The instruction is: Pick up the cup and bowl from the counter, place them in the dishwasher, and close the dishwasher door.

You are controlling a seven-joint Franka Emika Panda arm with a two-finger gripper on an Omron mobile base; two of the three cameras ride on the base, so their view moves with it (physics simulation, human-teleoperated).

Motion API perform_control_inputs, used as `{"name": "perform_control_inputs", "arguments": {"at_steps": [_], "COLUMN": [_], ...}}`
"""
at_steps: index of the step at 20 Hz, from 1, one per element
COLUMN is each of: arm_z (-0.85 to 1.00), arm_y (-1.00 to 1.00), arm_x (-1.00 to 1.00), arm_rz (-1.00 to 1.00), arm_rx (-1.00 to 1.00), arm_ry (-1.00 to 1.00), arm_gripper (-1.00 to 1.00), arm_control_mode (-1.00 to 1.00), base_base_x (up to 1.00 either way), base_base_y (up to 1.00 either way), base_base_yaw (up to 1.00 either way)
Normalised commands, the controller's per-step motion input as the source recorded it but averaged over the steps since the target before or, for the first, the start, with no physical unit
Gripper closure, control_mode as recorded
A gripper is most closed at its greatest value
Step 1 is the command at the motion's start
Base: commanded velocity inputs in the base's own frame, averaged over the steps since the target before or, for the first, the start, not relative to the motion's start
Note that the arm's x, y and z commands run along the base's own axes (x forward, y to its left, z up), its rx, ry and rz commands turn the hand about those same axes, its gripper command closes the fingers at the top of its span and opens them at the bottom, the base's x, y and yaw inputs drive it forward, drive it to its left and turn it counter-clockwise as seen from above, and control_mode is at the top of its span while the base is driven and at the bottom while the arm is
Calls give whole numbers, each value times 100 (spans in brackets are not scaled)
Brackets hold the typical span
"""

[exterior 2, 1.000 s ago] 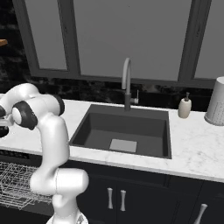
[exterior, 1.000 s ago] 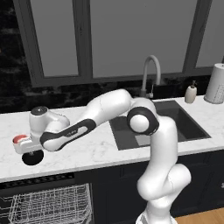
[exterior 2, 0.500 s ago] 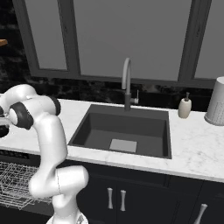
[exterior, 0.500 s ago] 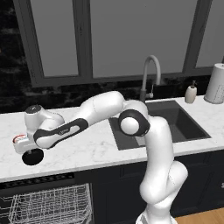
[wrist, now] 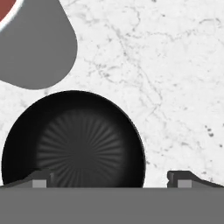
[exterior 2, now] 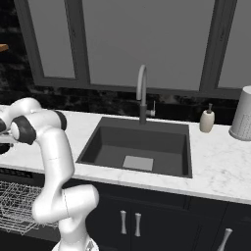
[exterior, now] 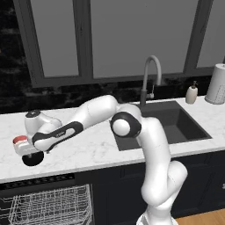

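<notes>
Hand (wrist: pixel 109 178) poised over the bowl (wrist: pixel 74 138) with fingers spread wide, gripping nothing; one fingertip (wrist: pixel 41 178) over the bowl's near edge, the other well clear of it over bare marble. Bowl glossy black, sitting upright on the white veined tabletop (wrist: pixel 166 87), seen from straight above in the hand view, with ribbed reflections fanning from its centre. Cup (wrist: pixel 33 41) just beside the bowl, close but whether touching cannot be told; white wall and a sliver of red inside visible at the corner of the hand view. From the left base view: bowl (exterior: pixel 33 159) near the tabletop's (exterior: pixel 88 154) front edge, partly under the hand (exterior: pixel 27 148); cup (exterior: pixel 19 140) just beyond the bowl, red rim showing, mostly hidden by the hand. Dishwasher (exterior: pixel 44 204) directly below the bowl, standing open with its white wire rack in view; same rack seen at the lower left of the right base view (exterior 2: pixel 17 206). Sink (exterior: pixel 176 123) well away from the bowl, with the tap (exterior: pixel 149 79) behind it, and a soap bottle (exterior: pixel 191 93) and a white perforated cylinder (exterior: pixel 217 83) further off still.
</notes>
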Motion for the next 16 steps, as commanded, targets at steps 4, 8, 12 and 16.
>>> {"name": "perform_control_inputs", "arguments": {"at_steps": [4,8,12,16], "arm_z": [-53,-52,-18,0], "arm_y": [0,0,0,0], "arm_x": [0,0,0,0], "arm_rz": [0,0,0,0], "arm_rx": [0,0,0,0], "arm_ry": [0,0,0,1], "arm_gripper": [-100,-100,-100,100], "arm_control_mode": [-100,-100,-100,-100], "base_base_x": [0,0,0,0], "base_base_y": [0,0,0,0], "base_base_yaw": [0,0,0,0]}}
